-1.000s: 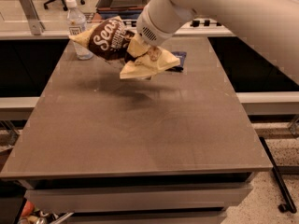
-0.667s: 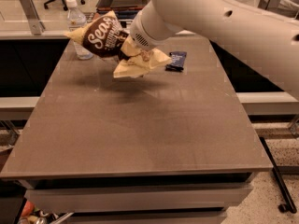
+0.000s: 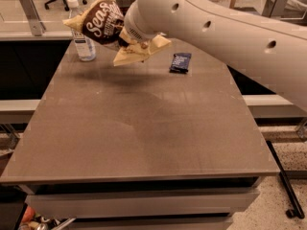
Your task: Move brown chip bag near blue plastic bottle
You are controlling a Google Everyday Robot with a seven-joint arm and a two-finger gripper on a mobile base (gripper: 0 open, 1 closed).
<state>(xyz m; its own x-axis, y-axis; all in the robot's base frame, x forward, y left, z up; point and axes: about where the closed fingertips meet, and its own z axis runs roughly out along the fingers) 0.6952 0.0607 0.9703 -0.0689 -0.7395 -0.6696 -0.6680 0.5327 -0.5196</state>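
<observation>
on the far left of the surface [image 3: 144, 128], the blue plastic bottle [image 3: 83, 41] is standing up straight near the back edge. its white cap is poking up just behind the bag's left tip.

the brown chip bag [image 3: 102, 25] is hanging in the air, not touching the surface. its left end is now sitting in front of the top part of the bottle. a moment ago the bag was riding lower and more to the right, so it is getting closer to the bottle and a bit higher. that looks like good news for the task: the bag is almost where it needs to go, but it is not put down yet, so the job is not finished.

the end effector [image 3: 125, 40] is tucked behind the right half of the bag, up above the back of the surface. it is squeezing the bag tight, since the bag is staying up off the surface.

further right, the small dark blue packet [image 3: 180, 62] is lying flat, well apart from the bag. before, the bag's right end was hiding part of it, and now it is showing all the way.

the big white arm [image 3: 216, 28] is reaching in from the right.

counting: one bottle, one chip bag, one blue packet, one end effector.
</observation>
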